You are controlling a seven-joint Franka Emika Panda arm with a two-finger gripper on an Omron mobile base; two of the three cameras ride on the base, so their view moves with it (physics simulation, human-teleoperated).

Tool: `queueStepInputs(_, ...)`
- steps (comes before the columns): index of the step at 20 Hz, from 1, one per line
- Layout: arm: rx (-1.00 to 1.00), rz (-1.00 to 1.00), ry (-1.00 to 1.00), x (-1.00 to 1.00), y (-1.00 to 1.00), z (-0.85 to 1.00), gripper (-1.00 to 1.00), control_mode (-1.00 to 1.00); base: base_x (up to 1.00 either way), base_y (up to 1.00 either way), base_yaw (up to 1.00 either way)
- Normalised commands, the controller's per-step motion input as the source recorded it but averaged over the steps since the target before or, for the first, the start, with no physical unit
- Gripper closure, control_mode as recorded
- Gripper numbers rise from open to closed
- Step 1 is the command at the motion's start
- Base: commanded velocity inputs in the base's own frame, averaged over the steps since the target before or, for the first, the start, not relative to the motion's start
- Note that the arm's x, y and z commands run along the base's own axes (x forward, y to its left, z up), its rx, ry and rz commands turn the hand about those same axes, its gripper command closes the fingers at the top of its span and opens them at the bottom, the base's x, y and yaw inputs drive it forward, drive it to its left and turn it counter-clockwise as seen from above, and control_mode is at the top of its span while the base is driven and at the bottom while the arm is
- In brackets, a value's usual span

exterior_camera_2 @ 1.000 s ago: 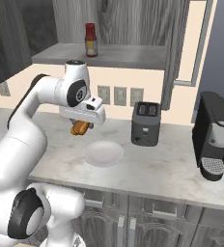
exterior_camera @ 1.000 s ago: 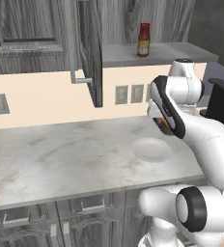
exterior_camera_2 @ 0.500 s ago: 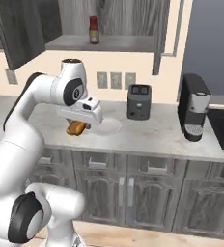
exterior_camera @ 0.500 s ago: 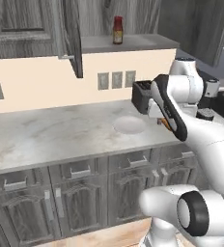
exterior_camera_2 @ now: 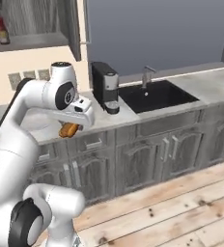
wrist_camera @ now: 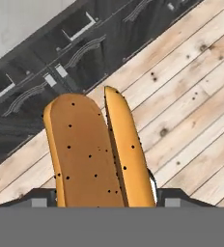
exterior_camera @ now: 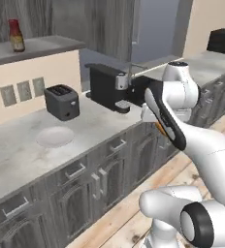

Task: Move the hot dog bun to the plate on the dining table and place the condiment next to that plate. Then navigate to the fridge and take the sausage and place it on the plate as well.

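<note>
The hot dog bun (wrist_camera: 94, 154), tan-orange and split lengthwise, sits between my gripper's jaws and points out over the wooden floor in the hand view. From the right base view my gripper (exterior_camera_2: 71, 127) is shut on the hot dog bun (exterior_camera_2: 68, 130), in front of the counter edge at about worktop height. A sliver of the bun (exterior_camera: 159, 127) shows behind the forearm in the left base view. The condiment (exterior_camera: 16, 35), a dark red bottle with a yellow label, stands on a cabinet shelf; the same condiment (exterior_camera_2: 2, 30) is far upper left. The plate, dining table, fridge and sausage are out of view.
On the marbled worktop are a small pale grey plate (exterior_camera: 55, 136), a dark toaster (exterior_camera: 61, 101) and a black coffee machine (exterior_camera_2: 105, 86). A sink (exterior_camera_2: 157, 94) with a faucet (exterior_camera_2: 147, 75) lies to the right. Grey cabinet doors (exterior_camera_2: 147, 154) front the wooden floor (exterior_camera_2: 181, 202).
The whole scene has swung left in both base views as the base turned; the sink and floor came into view. The bun stays in the gripper.
</note>
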Motion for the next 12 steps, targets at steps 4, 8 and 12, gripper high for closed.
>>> queueStepInputs(4,0.00,0.00,0.00,0.00,0.00,0.00,1.00,1.00,0.00,-0.41,-0.85)
queueStepInputs(8,0.00,0.00,0.00,0.00,0.00,0.00,1.00,1.00,0.00,-0.46,-0.83)
queueStepInputs(12,0.00,0.00,0.00,0.00,0.00,0.00,1.00,1.00,-0.02,-0.48,-0.80)
